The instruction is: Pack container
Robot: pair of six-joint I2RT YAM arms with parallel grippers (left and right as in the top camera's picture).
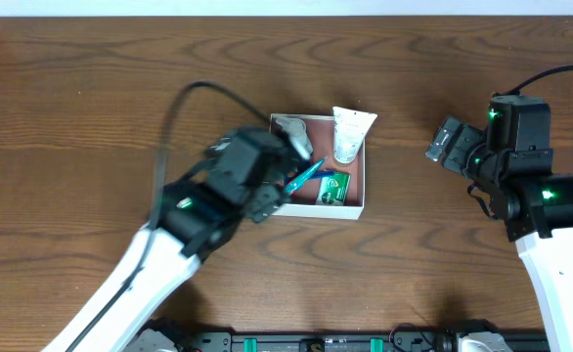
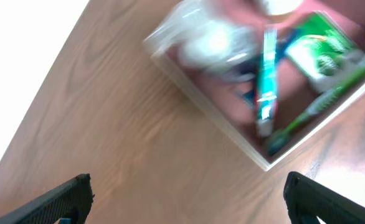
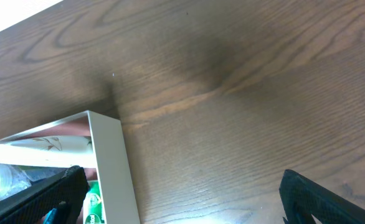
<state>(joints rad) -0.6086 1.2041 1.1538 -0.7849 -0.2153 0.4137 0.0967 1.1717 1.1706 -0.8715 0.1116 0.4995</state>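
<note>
The container is a shallow square box with white walls and a reddish-brown inside, at the table's middle. In it lie a white tube, a green soap box, a blue-green toothbrush and a clear plastic packet. My left gripper hovers at the box's left edge, open and empty. The left wrist view is blurred but shows the box, the toothbrush and the soap box. My right gripper is open and empty, to the right of the box, whose wall shows in the right wrist view.
Dark wooden table all round the box. A black rail runs along the front edge between the two arm bases.
</note>
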